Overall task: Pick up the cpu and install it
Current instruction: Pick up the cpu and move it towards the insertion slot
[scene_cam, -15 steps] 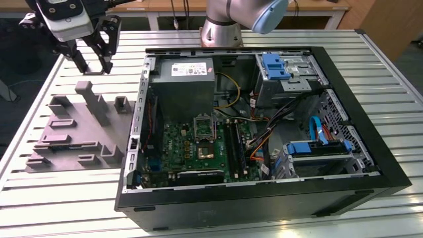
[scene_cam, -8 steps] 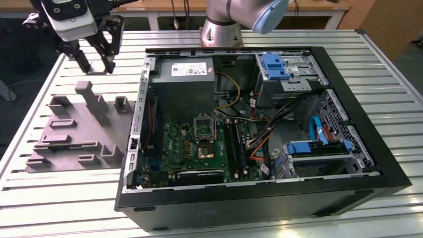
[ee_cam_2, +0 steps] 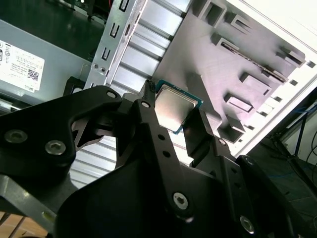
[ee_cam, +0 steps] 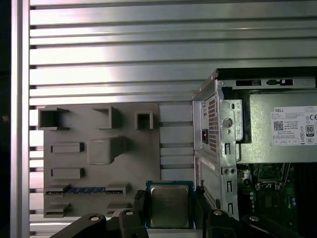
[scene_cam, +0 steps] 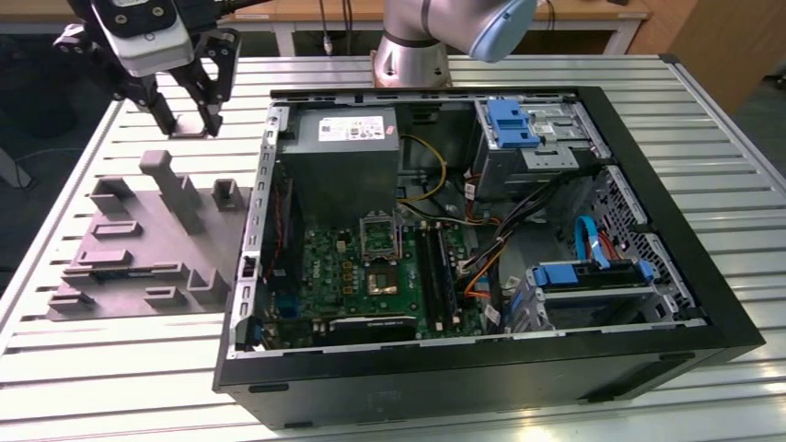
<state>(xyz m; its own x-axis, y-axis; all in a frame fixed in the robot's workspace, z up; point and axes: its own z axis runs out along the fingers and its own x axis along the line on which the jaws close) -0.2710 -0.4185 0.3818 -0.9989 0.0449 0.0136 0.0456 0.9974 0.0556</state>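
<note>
Your gripper (scene_cam: 188, 122) hangs at the exterior view's upper left, fingers (scene_cam: 212, 106) pointing down, closed on the cpu (ee_cam: 169, 204).

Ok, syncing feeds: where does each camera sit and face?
Exterior view: off-arm, high, facing down on the computer case; arm and end effector show.
First wrist view: on the wrist, facing down at the grey tray; end effector fingers show.
Second wrist view: on the wrist, slanting along the fingers.
Both wrist views share the gripped cpu.

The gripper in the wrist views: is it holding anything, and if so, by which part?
Yes. The gripper holds the cpu, pinched between its two fingers by two opposite edges, with the flat metal top left uncovered.
</note>
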